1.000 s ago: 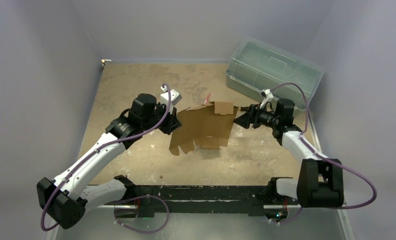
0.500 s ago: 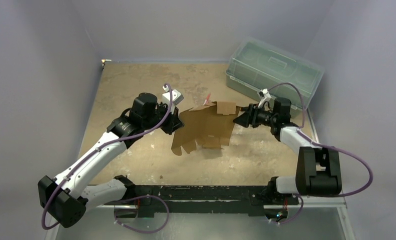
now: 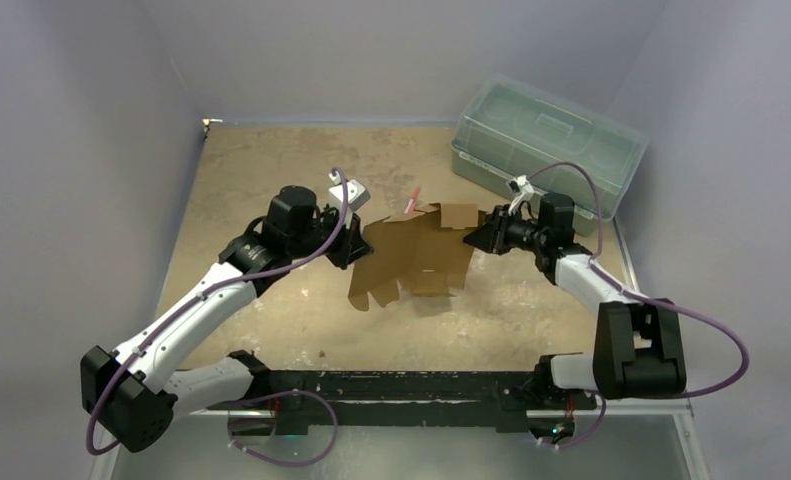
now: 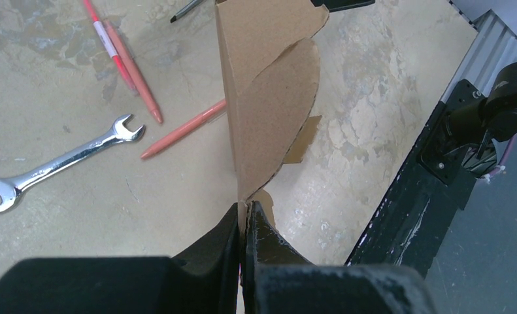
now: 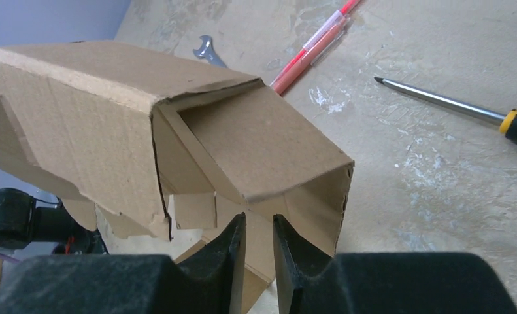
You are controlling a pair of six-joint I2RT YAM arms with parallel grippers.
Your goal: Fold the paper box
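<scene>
The paper box is a brown cardboard die-cut sheet, partly folded and held off the table between my two arms. My left gripper is shut on its left edge; in the left wrist view the sheet stands edge-on, rising out of the closed jaws. My right gripper is at the sheet's right end. In the right wrist view its jaws stand a narrow gap apart, tips against a folded-over flap, with nothing clearly between them.
A translucent green lidded bin stands at the back right. On the table under the sheet lie a wrench, red pens and a screwdriver. A black rail runs along the near edge.
Both grippers have barely moved, and the sheet is nearly where it was, but the right gripper has closed most of the way. The left grip is unchanged.
</scene>
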